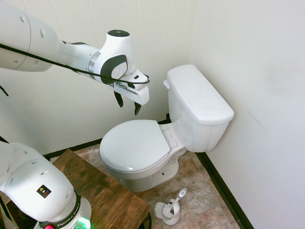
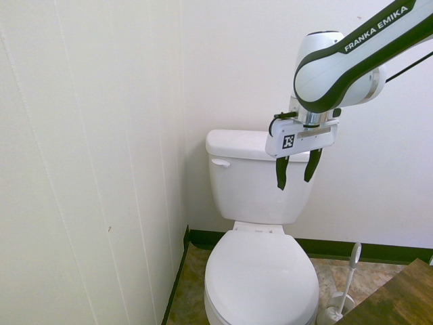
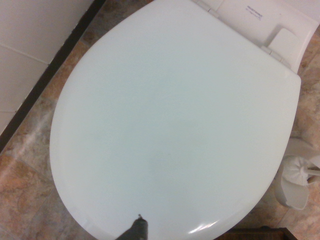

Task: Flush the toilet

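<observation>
The white Franka arm (image 1: 88, 56) reaches in high from the left of the first exterior view and from the upper right of the second. Its upper links run roughly along the wall, and the wrist bends so that the hand (image 1: 127, 104) hangs beneath it, fingers directed mostly downward. In the second exterior view the hand's white body is slightly tilted, with its two dark fingers (image 2: 281, 173) spread wide and nothing between them. The hand is in the air, apart from the toilet's surfaces.

The white porcelain toilet (image 1: 138, 148) stands on the mottled, stone-patterned floor (image 1: 200, 195) in the corner, its boxy tank (image 2: 257, 183) near the wall. The tank's lid (image 1: 198, 95) is on, and the oval seat lid (image 3: 170, 120) is down, filling most of the wrist view. The small white flush lever (image 2: 220, 162) sits high on the tank's front, toward the paneled wall (image 2: 88, 162); in the second exterior view, the hand is toward the opposite side of the tank front from it. The hand and lever are apart.

A white toilet brush (image 2: 350, 274) stands handle up and leaning in its white holder (image 1: 171, 213) on the floor beside the toilet. Near both lies a brown wood-grained tabletop (image 1: 100, 191). Dark baseboard (image 1: 224, 193) follows the foot of the walls.
</observation>
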Robot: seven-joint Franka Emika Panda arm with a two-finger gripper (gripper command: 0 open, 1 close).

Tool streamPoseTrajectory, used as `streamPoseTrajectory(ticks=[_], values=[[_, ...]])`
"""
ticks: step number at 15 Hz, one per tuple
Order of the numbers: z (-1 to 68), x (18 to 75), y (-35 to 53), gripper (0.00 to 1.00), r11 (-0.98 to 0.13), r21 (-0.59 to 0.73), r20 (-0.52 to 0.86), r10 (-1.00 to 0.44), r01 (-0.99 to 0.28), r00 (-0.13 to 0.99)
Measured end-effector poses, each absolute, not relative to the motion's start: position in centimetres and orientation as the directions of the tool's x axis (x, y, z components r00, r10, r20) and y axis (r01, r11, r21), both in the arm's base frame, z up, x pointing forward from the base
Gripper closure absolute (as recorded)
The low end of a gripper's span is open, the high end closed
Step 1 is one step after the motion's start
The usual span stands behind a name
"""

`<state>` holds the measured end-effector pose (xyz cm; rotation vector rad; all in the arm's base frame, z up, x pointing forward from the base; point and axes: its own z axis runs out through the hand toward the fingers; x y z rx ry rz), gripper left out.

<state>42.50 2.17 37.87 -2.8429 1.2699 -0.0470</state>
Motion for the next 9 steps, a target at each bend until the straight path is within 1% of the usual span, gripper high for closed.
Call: streamPoseTrajectory(ticks=[4,7,9], values=[[37.8,43.8,2.9,0.00,-0.660,-0.048,0.028,-0.751,-0.750,0.659],[37.6,47.3,5.2,0.00,-0.602,-0.112,0.051,-0.798,-0.791,0.600],[37.9,50.9,6.1,0.00,-0.558,-0.147,0.081,-0.830,-0.817,0.553]])
